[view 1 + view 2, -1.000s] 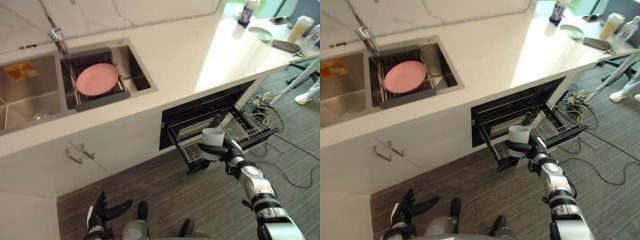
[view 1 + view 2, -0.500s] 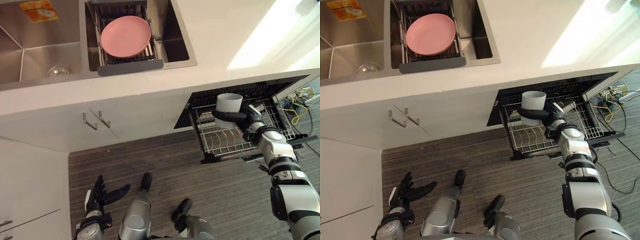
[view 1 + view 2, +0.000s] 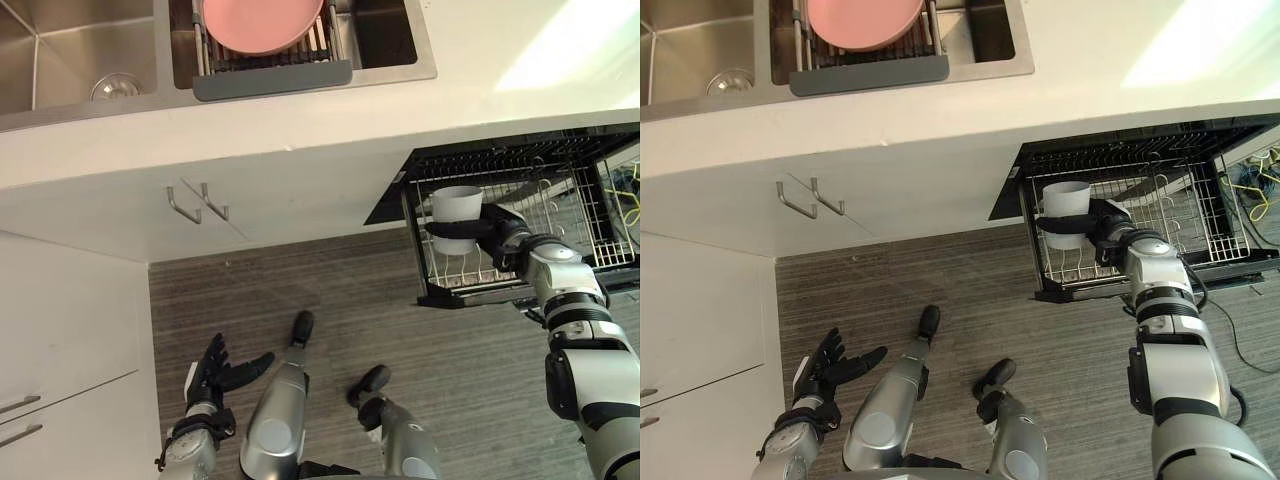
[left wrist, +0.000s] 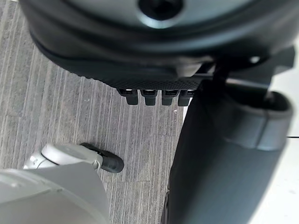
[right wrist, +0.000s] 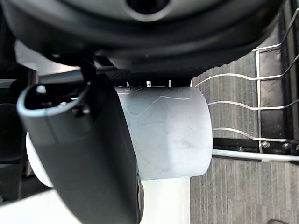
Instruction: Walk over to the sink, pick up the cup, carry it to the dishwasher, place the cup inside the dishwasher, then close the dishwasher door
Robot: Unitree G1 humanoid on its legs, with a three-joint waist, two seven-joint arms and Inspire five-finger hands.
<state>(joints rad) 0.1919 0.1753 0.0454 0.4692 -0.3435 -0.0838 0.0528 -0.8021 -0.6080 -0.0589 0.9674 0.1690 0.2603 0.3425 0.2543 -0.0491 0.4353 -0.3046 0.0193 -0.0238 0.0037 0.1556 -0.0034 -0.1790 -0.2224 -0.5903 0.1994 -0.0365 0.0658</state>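
Observation:
My right hand (image 3: 488,232) is shut on a white cup (image 3: 456,213), fingers wrapped round its lower half. The cup (image 3: 1067,208) hangs upright over the left part of the pulled-out dishwasher rack (image 3: 560,215), a wire basket under the counter. In the right wrist view the cup (image 5: 168,140) fills the space past the thumb (image 5: 88,154), with rack wires behind it. My left hand (image 3: 215,368) hangs low over the floor with fingers spread, holding nothing; its fingers (image 4: 152,97) appear straight in the left wrist view.
A pink plate (image 3: 262,22) lies on a grey drying rack (image 3: 272,78) in the sink above. Cabinet handles (image 3: 197,203) stick out left of the dishwasher. Cables (image 3: 1250,185) lie on the striped floor at the far right.
The camera has tilted further down, so the sink slid up. My right hand has lowered the cup closer to the left part of the rack. The left hand still hangs open.

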